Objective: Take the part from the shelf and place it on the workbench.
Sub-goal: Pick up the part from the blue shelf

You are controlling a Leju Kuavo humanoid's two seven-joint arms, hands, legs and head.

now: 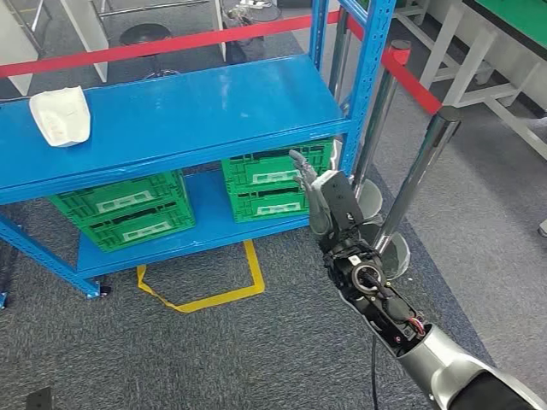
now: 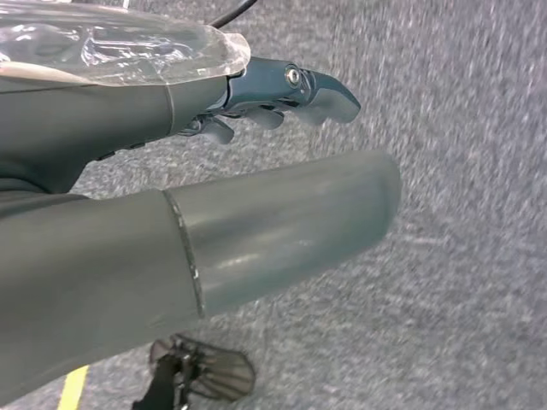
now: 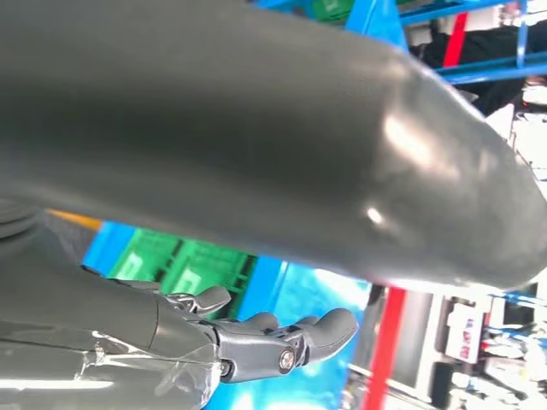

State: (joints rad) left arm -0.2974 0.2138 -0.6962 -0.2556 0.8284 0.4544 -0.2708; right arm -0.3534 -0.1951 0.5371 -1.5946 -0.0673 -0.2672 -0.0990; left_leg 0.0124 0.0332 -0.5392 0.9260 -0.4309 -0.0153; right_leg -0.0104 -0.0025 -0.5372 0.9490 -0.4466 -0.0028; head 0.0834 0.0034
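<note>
Head view: a blue shelf (image 1: 193,111) fills the upper left half of the frame. The part (image 1: 60,115), a white, flattish moulded piece, lies on the top board toward 10 o'clock, near the board's left end and well apart from both hands. On the lower board (image 1: 209,213) stand two stacks of green crates: the left stack (image 1: 122,209) at about 9 o'clock of frame centre, the right stack (image 1: 274,184) near centre. Each stack shows a white label on its side; the crates' insides cannot be seen, so their contents cannot be told.

The right hand (image 1: 319,192) reaches in from 5 o'clock on a silver arm, its fingers extended and apart toward the right stack of crates, holding nothing. Right wrist view: the right hand's thumb and darker fingers (image 3: 322,329) are spread with open space between them, the green crates and blue shelf frame beyond.

Left wrist view: the left hand (image 2: 258,154) hangs over grey carpet (image 2: 464,282), its thick thumb straight and its dark fingers (image 2: 322,94) extended apart from the thumb, nothing between them.

A yellow tape outline (image 1: 213,286) marks the carpet at 6 o'clock of the shelf. Red barrier tape (image 1: 161,47) on chrome posts (image 1: 419,175) runs behind and to the right of the shelf.
</note>
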